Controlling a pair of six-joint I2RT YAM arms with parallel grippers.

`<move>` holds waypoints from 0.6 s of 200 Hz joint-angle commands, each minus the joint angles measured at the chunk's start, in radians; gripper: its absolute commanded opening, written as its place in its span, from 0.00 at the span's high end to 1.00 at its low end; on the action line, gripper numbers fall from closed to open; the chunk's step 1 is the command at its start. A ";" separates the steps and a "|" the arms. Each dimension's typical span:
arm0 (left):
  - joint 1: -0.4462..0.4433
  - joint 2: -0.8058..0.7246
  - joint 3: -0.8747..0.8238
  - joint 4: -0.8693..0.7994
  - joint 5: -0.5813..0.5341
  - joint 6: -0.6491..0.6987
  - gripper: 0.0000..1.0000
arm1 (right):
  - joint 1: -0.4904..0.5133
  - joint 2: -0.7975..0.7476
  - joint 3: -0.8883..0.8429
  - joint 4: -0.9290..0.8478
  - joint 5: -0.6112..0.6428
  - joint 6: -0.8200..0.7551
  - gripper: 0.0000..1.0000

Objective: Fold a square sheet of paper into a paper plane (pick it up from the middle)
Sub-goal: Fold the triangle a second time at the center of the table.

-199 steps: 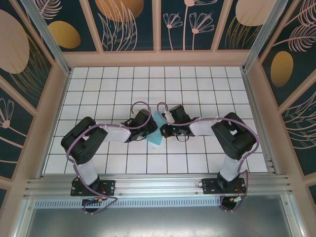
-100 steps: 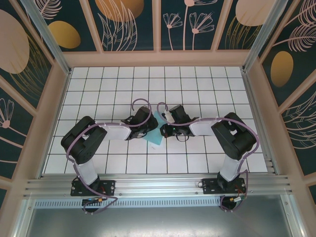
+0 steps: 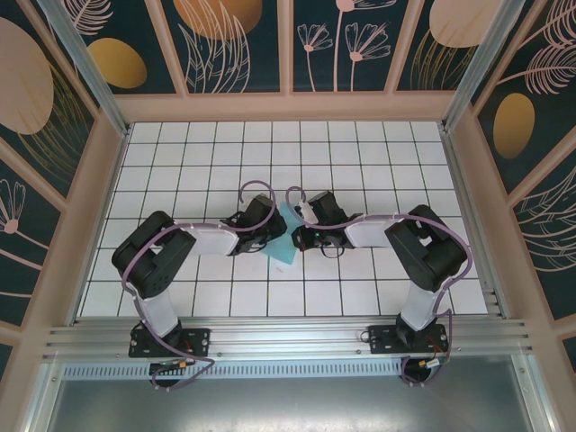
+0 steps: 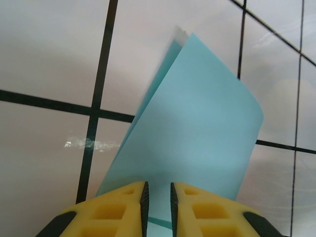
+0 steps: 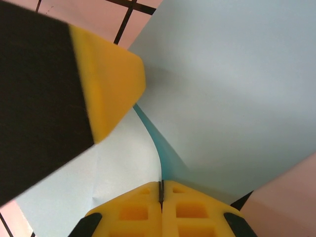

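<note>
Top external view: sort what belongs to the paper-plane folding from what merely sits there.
Job: blue paper sheet, partly folded; left gripper, at its edge; right gripper, pinching it.
Just there: white grid table; patterned walls; metal rail.

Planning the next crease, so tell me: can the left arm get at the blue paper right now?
Probably yes: the left fingers sit slightly apart at the blue paper, with nothing between; the right fingers pinch it.

top: overhead, far | wrists: close, facing down | shared: blue paper (image 3: 284, 241)
</note>
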 commanded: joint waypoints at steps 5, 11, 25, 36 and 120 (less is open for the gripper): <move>0.011 -0.054 -0.003 0.002 -0.012 0.046 0.75 | 0.008 0.066 -0.009 -0.111 0.084 -0.014 1.00; 0.011 -0.052 -0.006 0.009 -0.007 0.049 0.75 | 0.009 0.068 -0.009 -0.110 0.084 -0.012 1.00; 0.012 -0.043 -0.012 0.021 0.002 0.047 0.75 | 0.009 0.069 -0.009 -0.108 0.083 -0.010 1.00; 0.011 -0.025 -0.016 0.021 0.004 0.041 0.75 | 0.009 0.069 -0.008 -0.106 0.081 -0.009 1.00; 0.013 0.019 -0.030 -0.008 -0.020 0.011 0.76 | 0.012 0.075 -0.004 -0.110 0.083 -0.005 1.00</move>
